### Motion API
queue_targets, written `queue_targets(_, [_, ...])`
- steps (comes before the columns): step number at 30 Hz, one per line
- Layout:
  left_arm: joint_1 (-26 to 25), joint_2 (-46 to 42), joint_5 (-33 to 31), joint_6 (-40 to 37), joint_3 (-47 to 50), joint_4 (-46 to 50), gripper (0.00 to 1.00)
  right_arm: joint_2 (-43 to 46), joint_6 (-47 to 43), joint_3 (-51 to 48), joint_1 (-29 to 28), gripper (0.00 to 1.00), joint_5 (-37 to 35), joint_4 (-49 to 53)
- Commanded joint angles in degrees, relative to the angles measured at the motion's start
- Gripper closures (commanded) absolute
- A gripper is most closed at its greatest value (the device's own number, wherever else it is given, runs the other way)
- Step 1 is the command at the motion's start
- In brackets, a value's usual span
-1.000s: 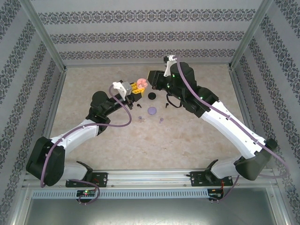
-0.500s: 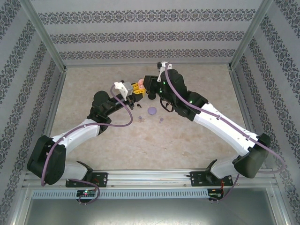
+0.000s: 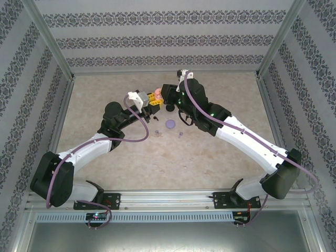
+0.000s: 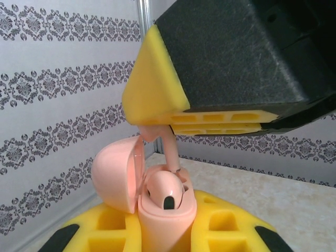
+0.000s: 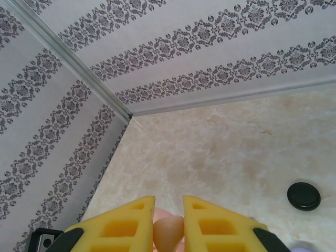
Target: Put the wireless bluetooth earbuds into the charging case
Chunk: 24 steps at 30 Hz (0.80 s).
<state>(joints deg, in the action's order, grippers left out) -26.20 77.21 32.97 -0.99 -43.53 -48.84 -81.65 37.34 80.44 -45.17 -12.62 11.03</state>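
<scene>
One pinkish earbud [image 4: 164, 184], pinched by the right gripper [image 5: 168, 223], is half-seated in the open charging case [image 4: 168, 223] clamped in the left gripper [image 3: 152, 100]; next, probably: push down squarely, then release

Overhead view looks down from behind; both wrist cameras (low, close in) face far corner posts: the left camera the right post, the right camera the left.

Open pink case [image 4: 167, 223], pink bud [image 4: 164, 190] in its mouth, stem down, a few tiny buds [image 3: 157, 132] loose on bench [image 3: 100, 94]
</scene>
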Motion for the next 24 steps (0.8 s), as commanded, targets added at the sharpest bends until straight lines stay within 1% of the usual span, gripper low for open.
queue_targets(1, [-0.61,-0.22,1.05,0.46,-1.60,-2.58,1.00,-1.07,0.78,0.06,-0.62,0.83,-0.09,-0.56])
queue_targets(15, [-0.66,-0.27,0.95,0.29,-1.76,-2.18,1.00,-2.88,-0.24,0.41,-2.04,0.84,0.67,0.48])
queue_targets(21, [-0.63,-0.74,0.66,0.03,-1.75,-1.97,1.00,-3.41,-1.38,-0.49,-3.17,0.84,-1.31,2.46])
queue_targets(24, [-0.62,-0.73,0.60,0.01,-1.81,-2.02,1.00,-3.45,-2.28,-1.34,-4.02,0.84,-3.65,3.01])
